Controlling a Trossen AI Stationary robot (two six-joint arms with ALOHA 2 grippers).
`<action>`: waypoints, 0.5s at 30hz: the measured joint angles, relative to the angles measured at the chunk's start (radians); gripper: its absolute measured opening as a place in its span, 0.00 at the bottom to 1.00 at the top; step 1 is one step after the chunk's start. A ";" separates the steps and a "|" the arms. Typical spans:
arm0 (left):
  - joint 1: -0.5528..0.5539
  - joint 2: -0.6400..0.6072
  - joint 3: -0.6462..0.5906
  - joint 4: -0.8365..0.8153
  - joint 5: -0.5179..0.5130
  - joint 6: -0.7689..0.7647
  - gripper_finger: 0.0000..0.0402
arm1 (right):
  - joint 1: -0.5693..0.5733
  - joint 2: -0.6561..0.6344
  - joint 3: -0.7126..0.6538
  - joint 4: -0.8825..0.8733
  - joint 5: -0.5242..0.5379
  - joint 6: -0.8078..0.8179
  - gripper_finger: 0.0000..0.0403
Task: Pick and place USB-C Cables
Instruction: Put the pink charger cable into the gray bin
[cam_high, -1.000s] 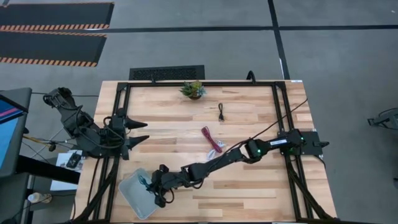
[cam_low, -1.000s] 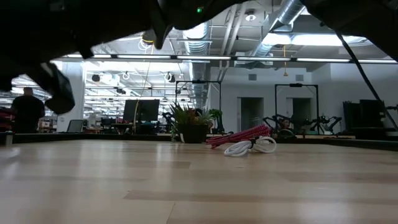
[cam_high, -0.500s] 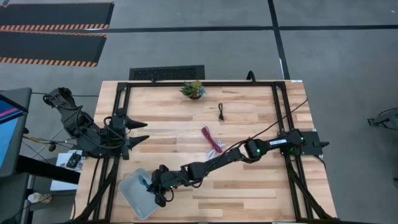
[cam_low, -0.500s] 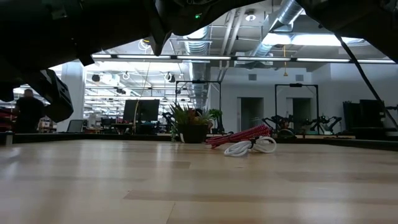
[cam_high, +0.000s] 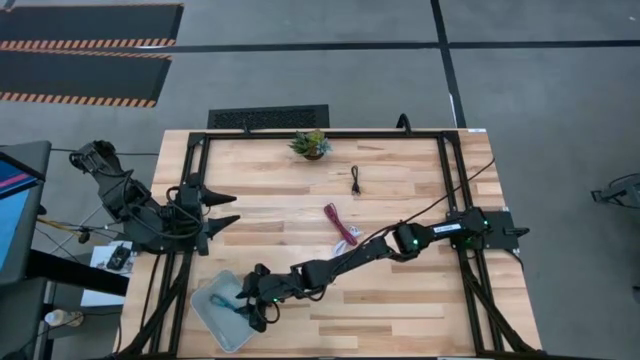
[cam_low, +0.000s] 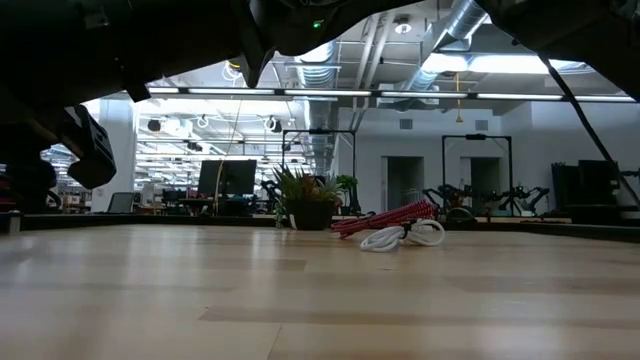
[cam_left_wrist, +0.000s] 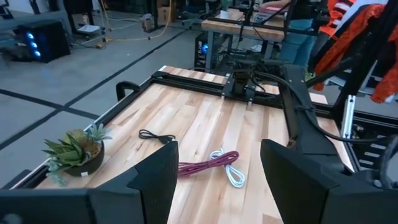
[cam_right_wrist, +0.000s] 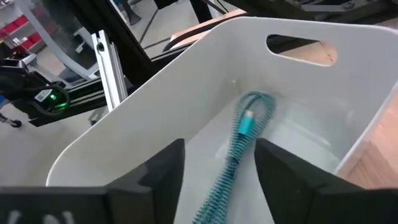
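Observation:
A teal coiled USB-C cable (cam_right_wrist: 245, 130) lies inside a white bin (cam_right_wrist: 186, 81) at the table's near left (cam_high: 212, 318); in the high view the cable (cam_high: 226, 298) shows in the bin. My right gripper (cam_right_wrist: 217, 180) hangs open over the bin (cam_high: 247, 304), and the cable's near end runs between its spread fingers. A dark red cable (cam_high: 336, 220), a white-pink one (cam_high: 350, 236) and a black one (cam_high: 356, 180) lie on the table's middle. My left gripper (cam_high: 232, 210) waits open at the left edge.
A small potted plant (cam_high: 311, 144) stands at the far edge, also in the low view (cam_low: 305, 200). The red cable (cam_left_wrist: 205, 165) and white-pink cable (cam_left_wrist: 231, 174) lie side by side. A black frame (cam_high: 445, 190) borders the table. Bare wood lies near right.
The teal cable, which sat right at my right gripper's fingertips, now lies farther into the bin, its near end still between them. The right arm has stayed over the bin.

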 joint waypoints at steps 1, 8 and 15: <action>0.000 0.000 0.000 0.000 0.000 0.003 0.54 | -0.001 0.000 0.005 -0.002 -0.001 -0.001 0.56; 0.000 0.000 0.000 -0.004 -0.001 0.008 0.54 | -0.014 -0.008 0.020 0.002 -0.003 -0.013 0.62; 0.000 -0.001 0.000 -0.014 -0.005 0.000 0.54 | -0.027 -0.124 0.019 -0.156 -0.023 -0.090 0.62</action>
